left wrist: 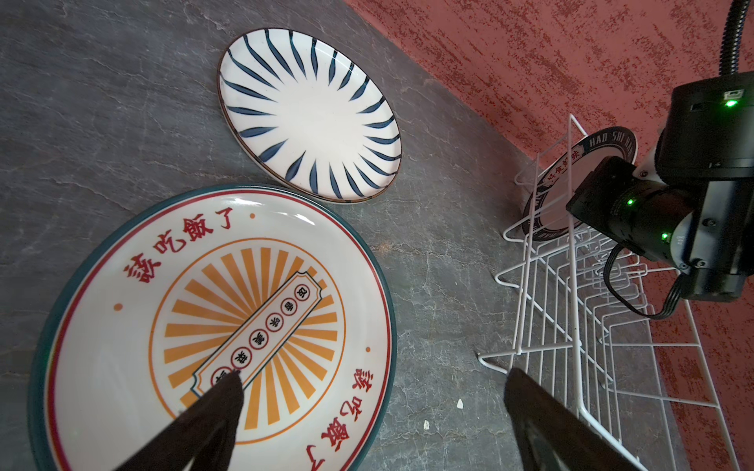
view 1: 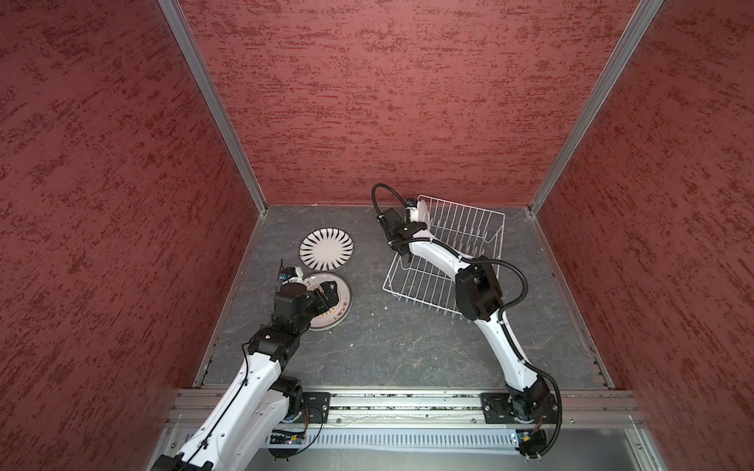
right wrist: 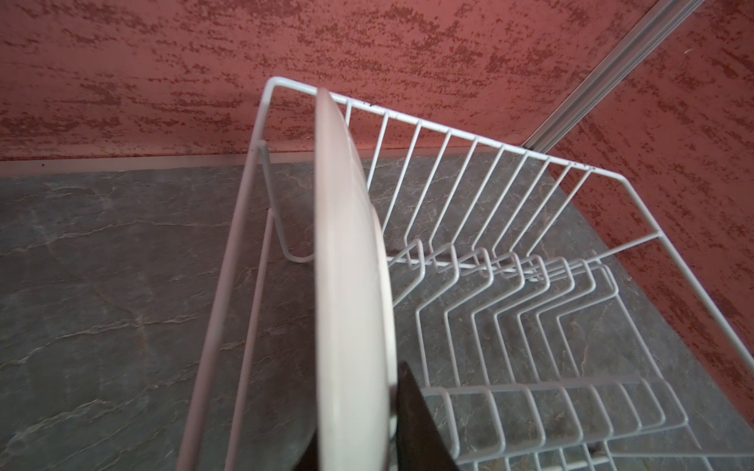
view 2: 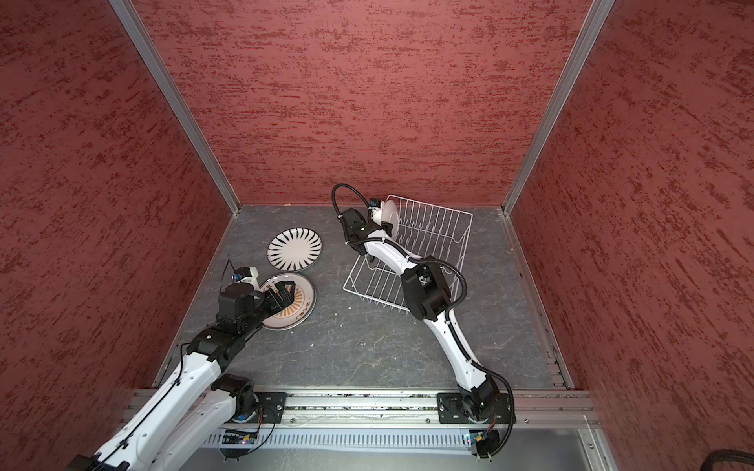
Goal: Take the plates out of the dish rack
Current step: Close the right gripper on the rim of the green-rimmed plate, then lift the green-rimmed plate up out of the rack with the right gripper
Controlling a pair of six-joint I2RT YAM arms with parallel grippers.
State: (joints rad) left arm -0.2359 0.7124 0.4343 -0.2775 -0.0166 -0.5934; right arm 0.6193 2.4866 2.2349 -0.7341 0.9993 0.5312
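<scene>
The white wire dish rack (view 1: 469, 228) (view 2: 436, 228) stands at the back right of the table. One plate (view 1: 422, 210) (view 2: 391, 212) (right wrist: 351, 265) stands upright at its far left end, and its dark lettered rim (left wrist: 571, 163) shows in the left wrist view. My right gripper (right wrist: 355, 407) (view 1: 414, 218) is shut on that plate's near edge, one finger on each face. A black-striped plate (view 1: 326, 248) (left wrist: 310, 114) and an orange sunburst plate (view 1: 340, 314) (left wrist: 204, 326) lie flat on the left. My left gripper (left wrist: 373, 373) (view 1: 326, 293) hangs open over the sunburst plate's right edge, holding nothing.
The grey stone-look table (view 1: 387, 346) is boxed in by red textured walls on three sides. An aluminium rail (view 1: 408, 407) carrying both arm bases runs along the front. My right arm reaches over the rack's near right part. Small white crumbs (left wrist: 426, 424) lie beside the sunburst plate.
</scene>
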